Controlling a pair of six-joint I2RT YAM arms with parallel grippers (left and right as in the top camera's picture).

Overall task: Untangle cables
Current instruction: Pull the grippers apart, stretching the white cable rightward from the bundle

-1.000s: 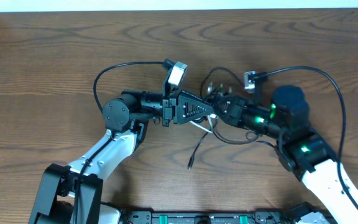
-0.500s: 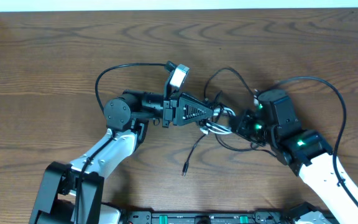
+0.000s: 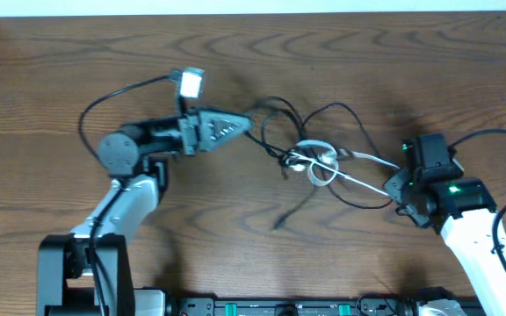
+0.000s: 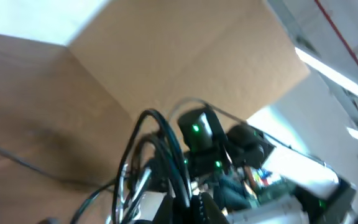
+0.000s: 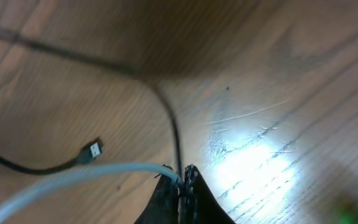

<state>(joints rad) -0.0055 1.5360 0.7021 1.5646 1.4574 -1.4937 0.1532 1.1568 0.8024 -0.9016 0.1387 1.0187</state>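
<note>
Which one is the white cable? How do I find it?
Look at the wooden table, at the cable tangle near its middle. From that knot one thin line runs out toward the right gripper, which is pinched shut on it: that is the white cable. It is the only pale one; the black cables around it are all dark.

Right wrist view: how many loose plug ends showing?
1. A plug on a black cable lies on the table, left of the right claw. The white cable runs into the claw; other ends are out of frame.
</note>
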